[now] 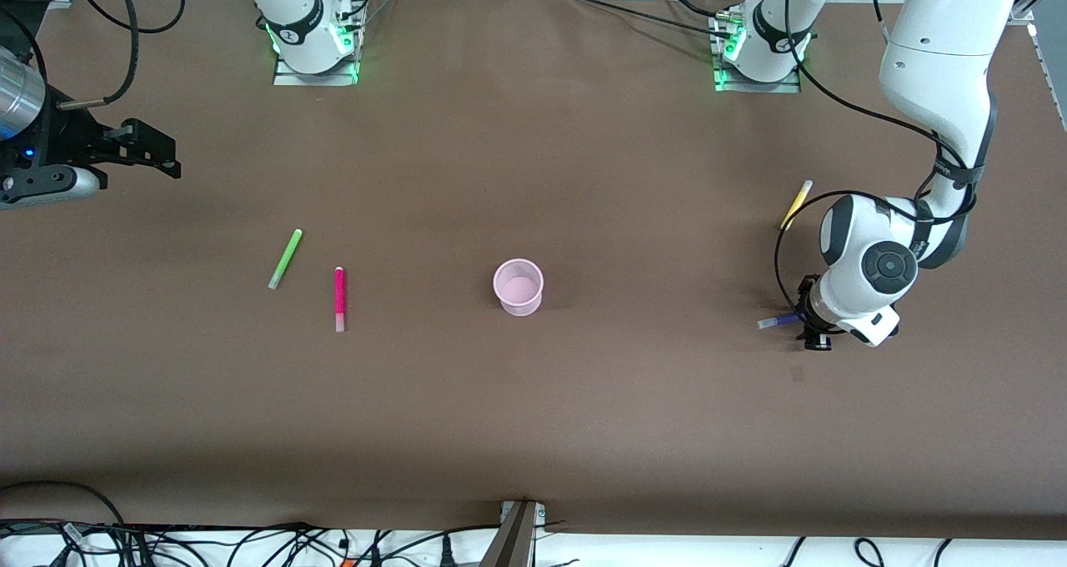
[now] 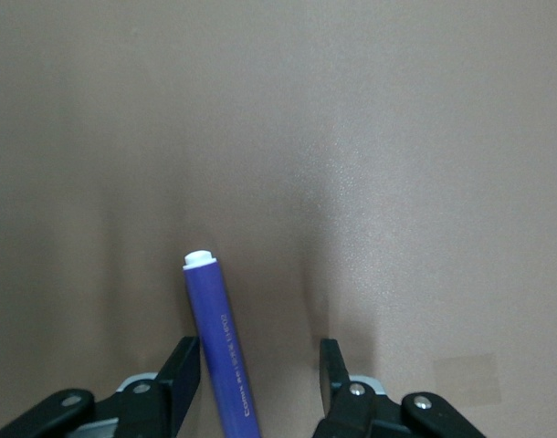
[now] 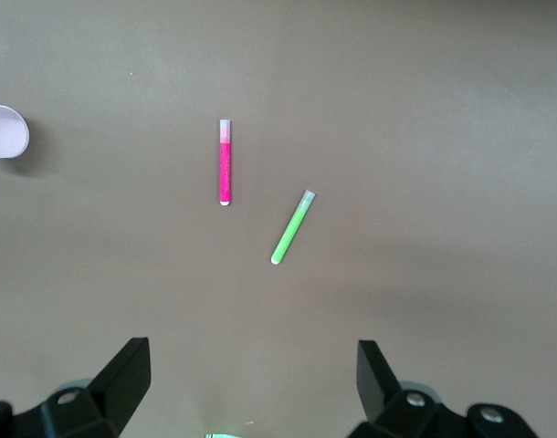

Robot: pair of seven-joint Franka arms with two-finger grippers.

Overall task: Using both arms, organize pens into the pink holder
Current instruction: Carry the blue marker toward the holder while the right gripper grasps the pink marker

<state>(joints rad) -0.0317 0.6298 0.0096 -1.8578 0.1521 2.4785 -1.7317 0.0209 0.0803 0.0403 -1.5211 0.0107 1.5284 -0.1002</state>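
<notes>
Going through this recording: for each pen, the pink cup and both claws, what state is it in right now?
Slim purple marker pen: flat on the table, between the left claw's open fingers, not gripped.
Slim yellow marker pen: flat on the table, untouched.
Slim green marker pen: flat on the table, untouched.
Slim magenta-pink marker pen: flat on the table, untouched.
Small round pale pink translucent plastic cup: upright, no pens inside.
Left claw: open, low around the purple pen.
Right claw: open, raised, waiting.

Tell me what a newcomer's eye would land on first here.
The left gripper is down at the table with its fingers open around the purple pen, toward the left arm's end. The pink holder stands empty mid-table, and the green pen and magenta pen lie toward the right arm's end.
</notes>
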